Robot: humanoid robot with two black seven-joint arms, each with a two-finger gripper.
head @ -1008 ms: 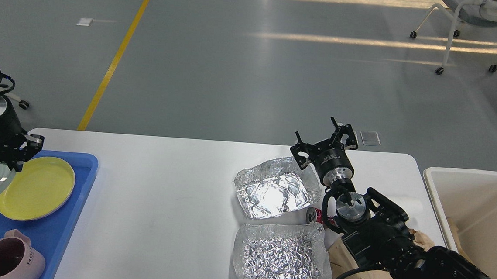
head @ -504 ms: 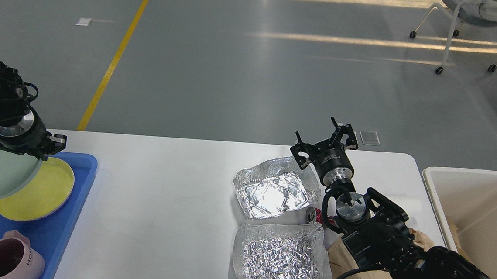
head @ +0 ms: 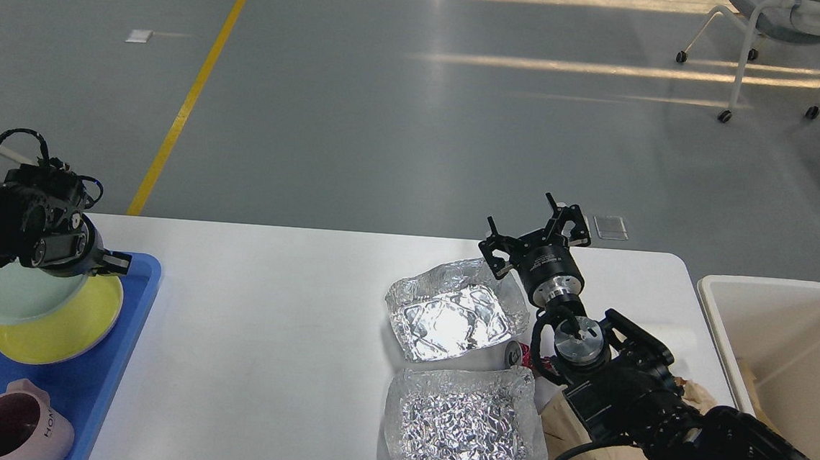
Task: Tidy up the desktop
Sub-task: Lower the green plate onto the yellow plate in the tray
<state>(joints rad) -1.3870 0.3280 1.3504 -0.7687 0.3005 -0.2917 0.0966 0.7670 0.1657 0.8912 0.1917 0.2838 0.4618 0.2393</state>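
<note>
1. Head view: the white desktop (head: 265, 335) fills the lower part of the frame, with grey floor beyond its far edge.
2. Over the desktop's left edge lies a blue tray (head: 130, 326). On it sit a yellow plate (head: 79, 322) and, nearer the front, a pink mug (head: 17, 430).
3. The left gripper (head: 115, 262) hangs over the tray's far end and holds a pale green plate (head: 12, 296), which overlaps the yellow plate from above. Its fingers are clamped on that plate's far rim; whether the green plate touches the yellow one I cannot tell.
4. The right gripper (head: 536, 231) is raised near the desktop's far edge, right of centre, with its fingers spread apart and nothing between them.
5. Just beside and below it lies a foil tray (head: 450, 319) with a smooth, shiny bottom. A second foil tray (head: 465, 425), its bottom crumpled, lies at the front edge, close to the first.
6. A drink can (head: 517, 354) lies on its side between the two foil trays, partly hidden by the right arm.
7. Brown paper (head: 569, 429) lies under the right arm near the desktop's front right corner.
8. An off-white bin (head: 785, 335) stands just off the desktop's right edge.
9. A wheeled chair (head: 784, 40) stands on the floor at the far right.
</note>
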